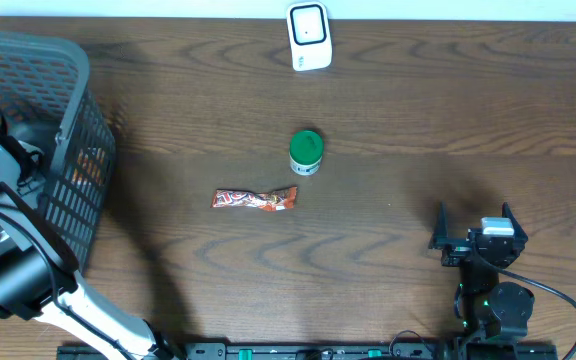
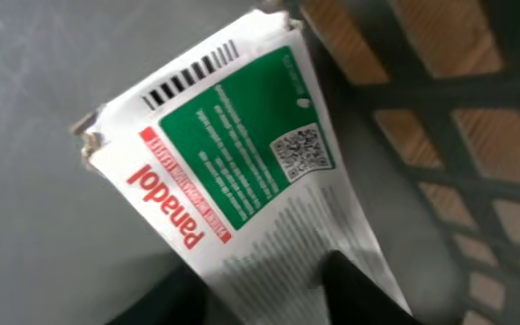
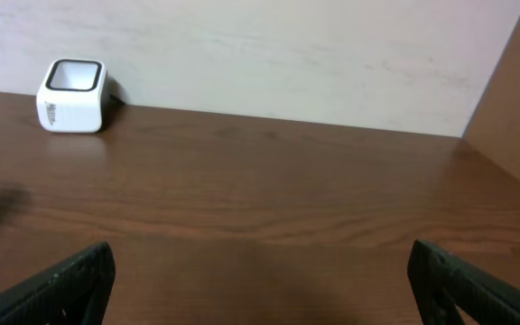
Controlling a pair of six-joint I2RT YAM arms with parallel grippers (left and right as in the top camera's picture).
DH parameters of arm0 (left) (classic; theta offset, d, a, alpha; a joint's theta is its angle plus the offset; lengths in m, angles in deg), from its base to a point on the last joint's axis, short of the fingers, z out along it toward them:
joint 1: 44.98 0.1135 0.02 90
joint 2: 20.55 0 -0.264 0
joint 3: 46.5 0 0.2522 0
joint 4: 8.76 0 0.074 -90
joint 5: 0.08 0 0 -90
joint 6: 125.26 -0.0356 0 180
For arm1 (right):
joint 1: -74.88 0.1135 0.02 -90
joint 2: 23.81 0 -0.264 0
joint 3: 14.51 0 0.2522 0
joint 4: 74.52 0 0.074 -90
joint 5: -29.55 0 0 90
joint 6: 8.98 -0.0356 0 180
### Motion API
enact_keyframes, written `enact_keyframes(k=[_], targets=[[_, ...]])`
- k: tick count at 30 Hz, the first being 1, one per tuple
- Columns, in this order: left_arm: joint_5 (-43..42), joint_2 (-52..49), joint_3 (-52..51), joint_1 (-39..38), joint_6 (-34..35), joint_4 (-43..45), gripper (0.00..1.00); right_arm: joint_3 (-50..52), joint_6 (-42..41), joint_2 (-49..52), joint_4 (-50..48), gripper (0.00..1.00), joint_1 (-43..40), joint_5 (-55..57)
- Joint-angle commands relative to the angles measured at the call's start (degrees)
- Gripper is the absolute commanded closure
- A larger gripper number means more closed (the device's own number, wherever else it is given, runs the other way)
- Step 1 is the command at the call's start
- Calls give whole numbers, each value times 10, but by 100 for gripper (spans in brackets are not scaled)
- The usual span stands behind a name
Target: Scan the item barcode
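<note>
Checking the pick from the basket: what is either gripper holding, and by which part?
Left gripper is still closing on the Panadol box at its near end; right gripper holds nothing.

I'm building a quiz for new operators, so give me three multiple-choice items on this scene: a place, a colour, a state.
1. Where on the table is the white scanner? A near edge; B far edge; C right edge.
2. The jar has a lid of what colour? A red; B green; C blue.
3. The right gripper is: A open, empty; B shut, empty; C shut on the jar.
B: it stands by the wall. B: the overhead view shows green. A: its fingers stand wide apart, nothing between.
</note>
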State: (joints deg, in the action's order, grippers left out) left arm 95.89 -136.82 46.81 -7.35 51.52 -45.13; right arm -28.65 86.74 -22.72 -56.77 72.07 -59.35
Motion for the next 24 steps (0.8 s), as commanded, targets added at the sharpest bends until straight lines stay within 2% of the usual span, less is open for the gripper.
enact_keyframes(k=[1,3,6,15,24], targets=[[-11,-46,-23,8,-3,-31,65,1,8,-1,1,1,4,5],[-13,-46,-23,10,-3,-42,73,1,8,-1,1,1,4,5],[-44,-46,-23,13,-26,-46,92,1,8,-1,1,1,4,5],[-190,-20,-23,20,-100,-66,93,1,8,-1,1,1,4,5],[-203,121,-23,20,-185,-107,92,1,8,-1,1,1,4,5]])
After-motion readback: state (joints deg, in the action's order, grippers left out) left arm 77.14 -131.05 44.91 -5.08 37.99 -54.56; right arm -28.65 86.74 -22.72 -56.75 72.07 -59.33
